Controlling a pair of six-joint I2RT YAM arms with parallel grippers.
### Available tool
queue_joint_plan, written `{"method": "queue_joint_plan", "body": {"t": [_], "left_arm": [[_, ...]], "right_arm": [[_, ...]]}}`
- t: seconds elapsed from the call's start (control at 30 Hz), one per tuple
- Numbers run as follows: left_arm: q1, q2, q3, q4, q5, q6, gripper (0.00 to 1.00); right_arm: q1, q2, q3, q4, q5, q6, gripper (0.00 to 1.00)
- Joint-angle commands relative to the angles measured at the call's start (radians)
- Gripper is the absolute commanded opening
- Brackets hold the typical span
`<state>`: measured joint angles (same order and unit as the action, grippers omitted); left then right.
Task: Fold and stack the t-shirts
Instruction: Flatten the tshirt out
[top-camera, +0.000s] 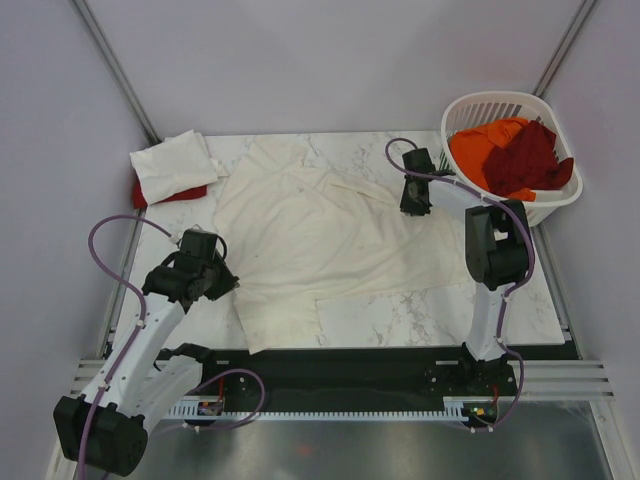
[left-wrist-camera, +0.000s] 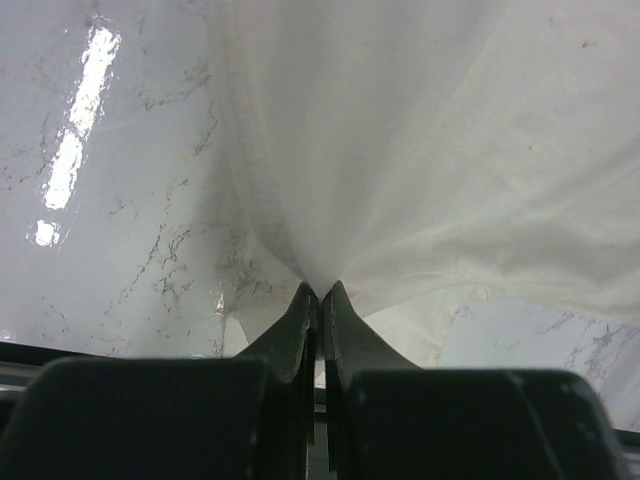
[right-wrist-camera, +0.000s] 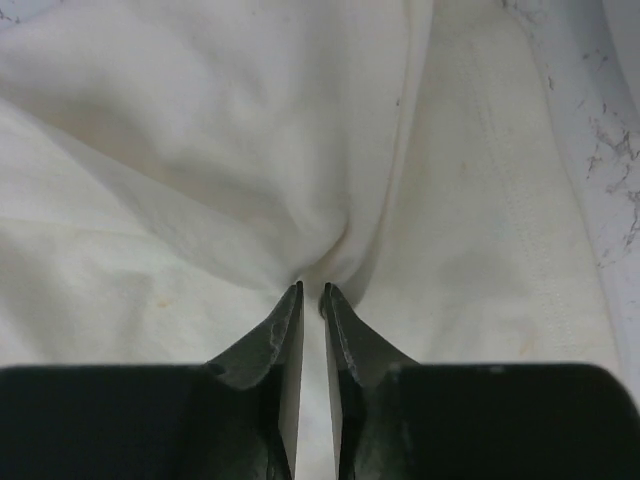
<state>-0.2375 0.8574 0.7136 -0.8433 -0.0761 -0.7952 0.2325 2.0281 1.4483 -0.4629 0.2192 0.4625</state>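
Note:
A cream t-shirt (top-camera: 320, 240) lies spread and wrinkled over the middle of the marble table. My left gripper (top-camera: 222, 282) is shut on its left edge; the left wrist view shows the cloth (left-wrist-camera: 420, 150) pinched into a peak between the fingertips (left-wrist-camera: 320, 292). My right gripper (top-camera: 414, 208) is closing on the shirt's right side; in the right wrist view the fabric (right-wrist-camera: 250, 150) is gathered between the fingers (right-wrist-camera: 311, 290). A folded white t-shirt (top-camera: 172, 165) rests on a folded red one (top-camera: 180, 194) at the back left.
A white laundry basket (top-camera: 497, 106) at the back right holds an orange shirt (top-camera: 480, 148) and a dark red shirt (top-camera: 527, 158). Bare marble (top-camera: 420, 315) shows at the front right. Metal frame posts rise at the back corners.

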Motion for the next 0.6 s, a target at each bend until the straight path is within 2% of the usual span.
{"method": "queue_joint_plan", "body": {"t": [0.0,0.07,0.1,0.13,0.4,0.57], "left_arm": [[0.004,-0.001,0.029,-0.005,-0.016,-0.019,0.02],[0.003,-0.003,0.029,-0.004,-0.016,-0.018,0.02],[0.003,-0.003,0.03,-0.004,-0.017,-0.018,0.02],[0.004,-0.003,0.029,-0.002,-0.016,-0.019,0.02],[0.003,-0.008,0.026,0.0,-0.013,-0.018,0.02],[0.003,-0.006,0.029,0.001,-0.008,-0.015,0.02]], "right_arm": [[-0.01,-0.014,0.0,0.033,0.011,-0.01,0.19],[-0.015,-0.02,-0.011,0.038,0.002,-0.012,0.1],[-0.015,-0.026,-0.023,0.049,0.0,-0.012,0.02],[-0.016,-0.029,-0.031,0.052,-0.003,-0.013,0.0],[-0.024,-0.081,-0.049,0.072,-0.029,-0.001,0.0],[-0.028,-0.103,0.056,0.063,-0.047,0.024,0.0]]}}
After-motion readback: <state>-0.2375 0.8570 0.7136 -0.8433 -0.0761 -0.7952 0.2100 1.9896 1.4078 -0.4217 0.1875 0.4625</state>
